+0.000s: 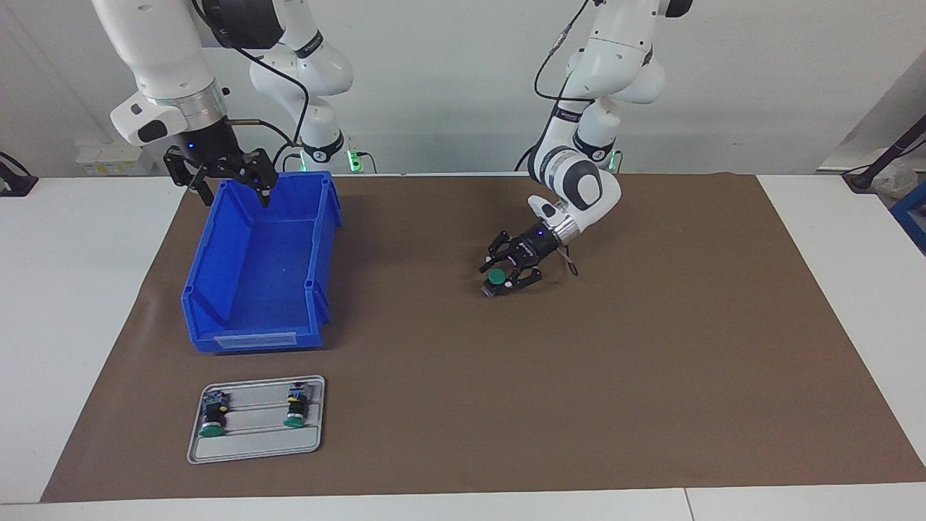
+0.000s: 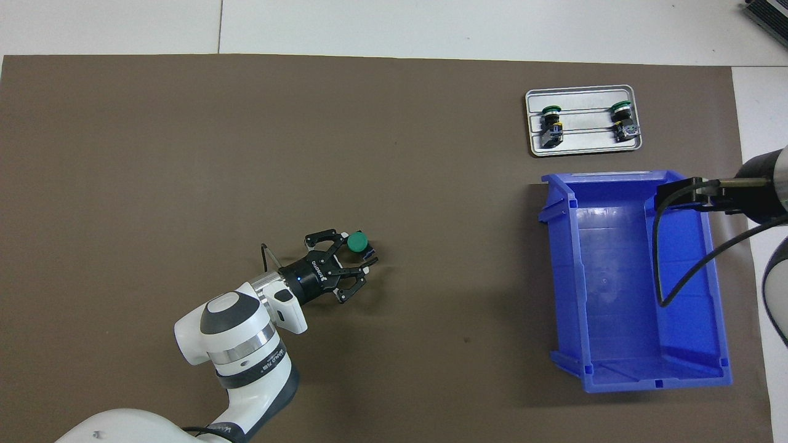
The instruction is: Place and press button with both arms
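Taking twelve o'clock as pointing away from the robots, the button (image 2: 357, 242) is standing on the mat (image 2: 184, 154) near the table's middle, green cap up. The left gripper (image 2: 361, 249) is reaching low around it from seven o'clock, its jaws parted. One finger (image 2: 325, 237) is lying just beside the button and the other is standing clear of it, so nothing is being gripped. The bin (image 2: 615, 258) is sitting at the button's three o'clock. The tray (image 2: 585, 140) is lying at the bin's twelve o'clock, carrying two more buttons (image 2: 551, 120) on their sides. The right gripper (image 1: 237, 189) is hanging, jaws wide and holding nothing, over the bin's twelve o'clock end while that arm is waiting.
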`<control>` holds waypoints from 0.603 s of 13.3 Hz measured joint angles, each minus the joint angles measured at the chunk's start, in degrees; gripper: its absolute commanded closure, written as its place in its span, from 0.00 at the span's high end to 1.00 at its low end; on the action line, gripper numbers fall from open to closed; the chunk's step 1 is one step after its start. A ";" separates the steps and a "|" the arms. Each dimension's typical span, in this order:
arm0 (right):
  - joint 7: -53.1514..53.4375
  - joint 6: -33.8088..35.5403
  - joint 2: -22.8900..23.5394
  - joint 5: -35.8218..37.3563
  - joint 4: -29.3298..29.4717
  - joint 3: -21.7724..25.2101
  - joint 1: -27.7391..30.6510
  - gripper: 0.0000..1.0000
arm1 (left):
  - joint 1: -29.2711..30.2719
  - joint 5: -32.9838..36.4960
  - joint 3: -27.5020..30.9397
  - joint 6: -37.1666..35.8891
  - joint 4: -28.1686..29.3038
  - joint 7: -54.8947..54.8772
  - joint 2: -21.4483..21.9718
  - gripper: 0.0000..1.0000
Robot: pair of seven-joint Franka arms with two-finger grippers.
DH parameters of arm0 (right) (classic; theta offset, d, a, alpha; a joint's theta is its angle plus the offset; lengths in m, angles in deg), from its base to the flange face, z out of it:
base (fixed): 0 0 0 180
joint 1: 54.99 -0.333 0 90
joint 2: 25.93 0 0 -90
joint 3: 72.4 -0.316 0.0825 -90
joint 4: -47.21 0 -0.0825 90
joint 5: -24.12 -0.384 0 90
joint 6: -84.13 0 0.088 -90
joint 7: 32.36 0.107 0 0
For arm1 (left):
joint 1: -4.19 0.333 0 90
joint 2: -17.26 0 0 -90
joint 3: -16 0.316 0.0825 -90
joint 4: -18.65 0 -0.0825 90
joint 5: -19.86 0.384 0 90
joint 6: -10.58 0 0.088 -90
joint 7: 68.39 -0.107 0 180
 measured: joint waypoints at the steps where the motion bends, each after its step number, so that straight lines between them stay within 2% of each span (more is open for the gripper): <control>1: 0.00 0.00 0.00 0.00 0.00 0.00 0.00 1.00 | -0.06 0.00 -0.01 0.06 0.00 0.00 0.00 0.71; 2: 0.00 0.00 0.00 0.00 0.00 0.00 0.00 1.00 | -0.14 0.00 -0.03 0.15 0.01 0.00 0.01 0.75; 6: 0.00 0.00 0.00 0.00 0.00 0.00 0.00 1.00 | -0.28 0.00 -0.06 0.41 0.03 0.07 0.01 0.77; 8: 0.00 0.00 0.00 0.00 0.00 0.00 0.01 1.00 | -0.53 0.00 -0.04 0.49 0.00 0.08 0.02 0.82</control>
